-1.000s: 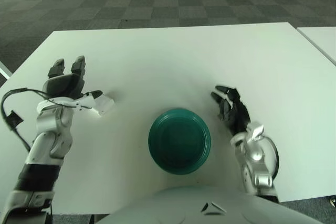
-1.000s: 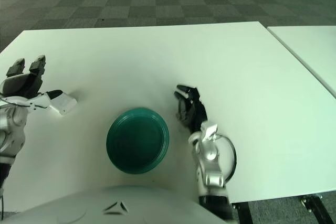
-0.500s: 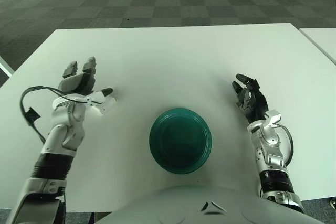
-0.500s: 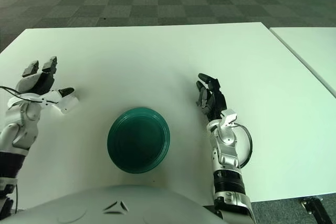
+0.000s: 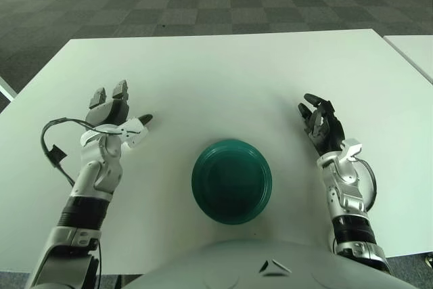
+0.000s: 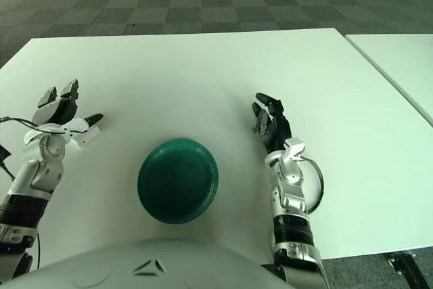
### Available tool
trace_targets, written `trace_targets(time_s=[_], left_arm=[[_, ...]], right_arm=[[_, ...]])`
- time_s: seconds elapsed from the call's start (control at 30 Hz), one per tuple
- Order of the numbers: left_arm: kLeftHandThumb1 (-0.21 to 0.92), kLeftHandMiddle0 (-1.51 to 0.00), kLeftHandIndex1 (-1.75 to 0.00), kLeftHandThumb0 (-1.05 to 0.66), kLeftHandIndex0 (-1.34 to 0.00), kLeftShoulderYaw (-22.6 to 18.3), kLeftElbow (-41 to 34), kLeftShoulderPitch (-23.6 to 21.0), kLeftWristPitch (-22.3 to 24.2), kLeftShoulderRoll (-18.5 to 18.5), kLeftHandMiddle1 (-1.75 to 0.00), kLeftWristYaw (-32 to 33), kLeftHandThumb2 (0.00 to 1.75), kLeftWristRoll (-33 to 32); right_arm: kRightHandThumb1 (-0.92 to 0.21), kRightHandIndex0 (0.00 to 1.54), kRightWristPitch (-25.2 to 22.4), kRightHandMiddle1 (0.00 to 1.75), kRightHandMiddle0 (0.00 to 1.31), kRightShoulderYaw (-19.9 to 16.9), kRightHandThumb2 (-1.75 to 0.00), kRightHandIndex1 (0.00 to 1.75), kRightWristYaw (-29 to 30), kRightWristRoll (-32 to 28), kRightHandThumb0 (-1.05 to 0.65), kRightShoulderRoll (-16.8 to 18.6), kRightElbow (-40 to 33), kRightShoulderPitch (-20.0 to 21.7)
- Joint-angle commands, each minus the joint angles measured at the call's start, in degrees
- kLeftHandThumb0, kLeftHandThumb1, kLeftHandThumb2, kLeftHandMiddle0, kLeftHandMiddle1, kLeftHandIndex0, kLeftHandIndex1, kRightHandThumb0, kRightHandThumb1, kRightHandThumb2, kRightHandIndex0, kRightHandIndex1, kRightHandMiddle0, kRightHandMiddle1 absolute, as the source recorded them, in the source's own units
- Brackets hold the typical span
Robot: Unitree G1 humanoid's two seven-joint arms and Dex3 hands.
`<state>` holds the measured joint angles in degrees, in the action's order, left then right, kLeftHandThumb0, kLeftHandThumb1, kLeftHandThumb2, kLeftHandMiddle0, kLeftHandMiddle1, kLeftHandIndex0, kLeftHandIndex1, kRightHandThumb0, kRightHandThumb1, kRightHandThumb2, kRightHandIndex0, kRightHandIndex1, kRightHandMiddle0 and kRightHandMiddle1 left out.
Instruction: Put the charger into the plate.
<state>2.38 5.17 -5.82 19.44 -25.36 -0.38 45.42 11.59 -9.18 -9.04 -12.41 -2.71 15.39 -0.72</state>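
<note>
- Nearest the robot, at the table's point(image 5: 223, 65) near middle, sits the green plate point(image 5: 231, 181), holding nothing yet.
- Right of the plate shows the right hand point(image 5: 323, 128), idle, its dark fingers loosely spread and holding nothing.
- Left of the plate and slightly farther off, the left hand point(image 5: 111, 116) has the white charger point(image 5: 132, 133) just beside its thumb, which extends over the block; the two upper fingers stand straight and apart, not closed round it (actual contact cannot be told).
- Judged by looks, the charger is a small, light, rigid block with smooth faces that may slip; pinching its two opposite flat sides should hold best.
</note>
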Motion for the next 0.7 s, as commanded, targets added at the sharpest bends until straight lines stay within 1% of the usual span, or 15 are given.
trace_targets(time_s=[0.0, 0.13, 0.3, 0.33, 0.4, 0.43, 0.5, 0.53, 0.67], left_arm=[[0.92, -0.08, -0.72, -1.05, 0.00, 0.3, 1.3, -1.0, 0.7, -0.1, -0.03, 1.1, 0.58, -0.8], [0.92, -0.11, -0.85, -1.05, 0.00, 0.6, 1.2, -0.8, 0.6, 0.1, -0.04, 1.5, 0.59, -1.1], [0.92, -0.14, -0.94, -1.05, 0.00, 1.1, 1.3, -0.6, 0.3, 0.3, -0.05, 2.0, 0.58, -1.4], [0.92, -0.14, -0.95, -1.05, 0.00, 1.1, 1.4, -0.6, 0.2, 0.3, -0.05, 2.1, 0.58, -1.5], [0.92, -0.16, -0.95, -1.05, 0.00, 1.2, 1.4, -0.5, 0.2, 0.2, -0.06, 2.2, 0.58, -1.8], [0.92, -0.16, -0.96, -1.05, 0.00, 1.3, 1.4, -0.4, 0.1, 0.3, -0.06, 2.2, 0.58, -2.0], [0.92, -0.18, -0.95, -1.05, 0.00, 1.4, 1.4, -0.3, 0.2, 0.4, -0.06, 2.2, 0.58, -2.2], [0.92, -0.18, -0.94, -1.05, 0.00, 1.5, 1.4, -0.2, 0.2, 0.4, -0.07, 2.3, 0.58, -2.4], [0.92, -0.20, -0.93, -1.05, 0.00, 1.6, 1.6, 0.3, 0.0, 0.6, -0.08, 2.6, 0.59, -2.9]], right_arm=[[-0.92, 0.30, -2.8, 0.93, 0.00, -0.3, -0.78, 0.13, -1.1, -1.0, -0.73, 0.6, 2.8, -5.7], [-0.92, 0.30, -2.7, 0.92, 0.00, -0.5, -0.78, 0.13, -1.3, -1.0, -0.73, 0.7, 2.7, -5.8], [-0.92, 0.31, -2.7, 0.92, 0.00, -0.7, -0.78, 0.12, -1.5, -0.9, -0.73, 0.7, 2.9, -5.6], [-0.92, 0.31, -5.6, 0.92, 0.00, -0.1, -0.78, 0.12, 0.3, 0.1, -0.73, 0.7, 3.2, -2.6], [-0.92, 0.31, -9.3, 0.97, 0.01, 0.6, -0.79, 0.12, 2.7, 1.5, -0.70, 0.7, 3.7, 1.2], [-0.92, 0.31, -9.9, 0.99, 0.01, 0.7, -0.80, 0.12, 3.0, 1.6, -0.69, 0.7, 3.0, 0.9], [-0.92, 0.32, -9.5, 1.01, 0.01, 0.4, -0.81, 0.12, 2.1, 0.8, -0.69, 0.6, 0.7, -2.6], [-0.92, 0.32, -9.7, 1.01, 0.00, 0.4, -0.81, 0.12, 2.0, 0.7, -0.69, 0.5, 0.1, -3.2], [-0.92, 0.32, -10.6, 1.02, 0.00, 0.5, -0.81, 0.12, 2.3, 0.6, -0.69, 0.5, -0.6, -3.3]])
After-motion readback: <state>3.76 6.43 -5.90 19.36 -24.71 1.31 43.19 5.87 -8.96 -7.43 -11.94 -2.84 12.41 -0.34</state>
